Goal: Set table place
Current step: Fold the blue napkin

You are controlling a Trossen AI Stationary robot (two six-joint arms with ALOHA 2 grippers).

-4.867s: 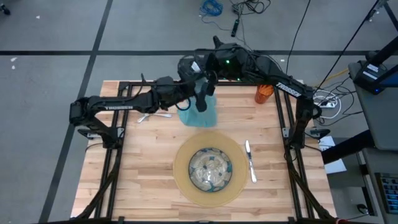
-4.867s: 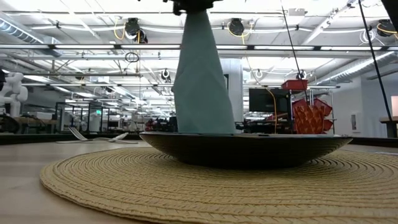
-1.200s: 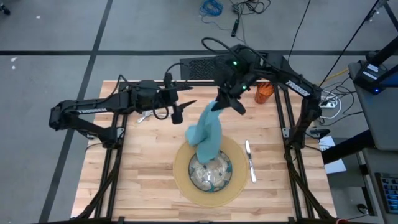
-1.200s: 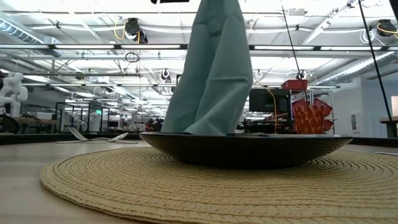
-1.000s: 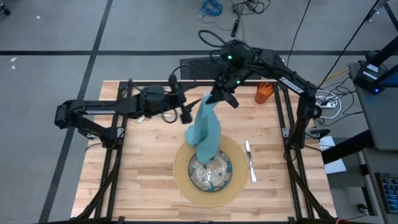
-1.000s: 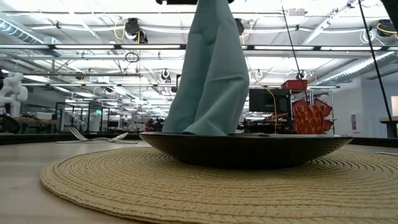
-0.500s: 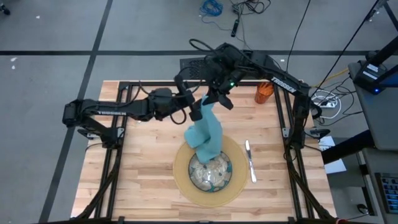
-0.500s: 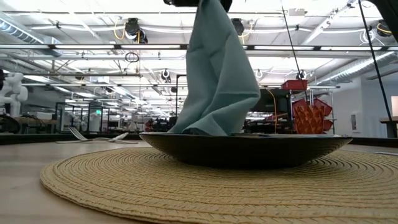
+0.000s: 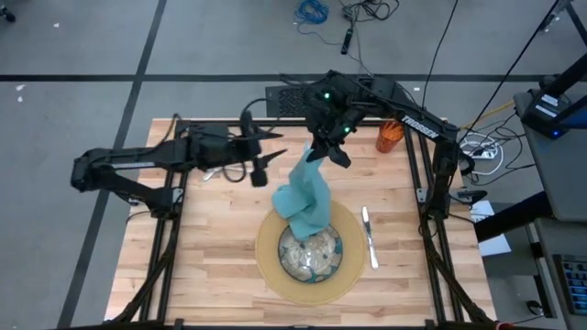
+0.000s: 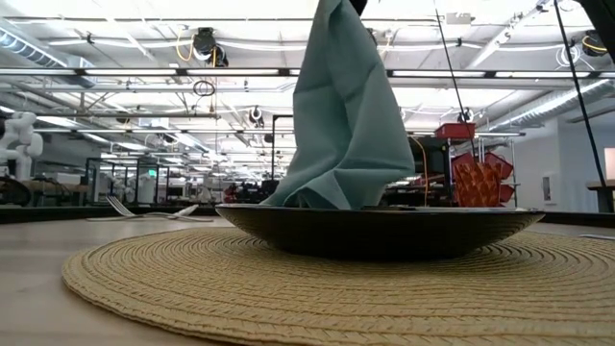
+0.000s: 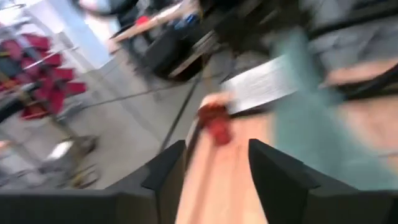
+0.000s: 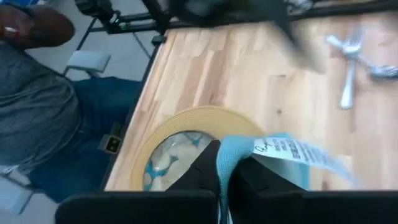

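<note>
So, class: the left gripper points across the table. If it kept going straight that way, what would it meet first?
Probably the teal napkin hanging from the right gripper. The left gripper points toward it with bare table between. Height is unclear, so it might pass beside the cloth.

Grey floor [image 9: 83, 55] with dark tape lines, blue cable coil [image 9: 312, 11], black cables [image 9: 367, 11], red storage bins [image 10: 478, 181], seated person in jeans [image 12: 56, 124], ceiling lights [image 10: 144, 8].
</note>
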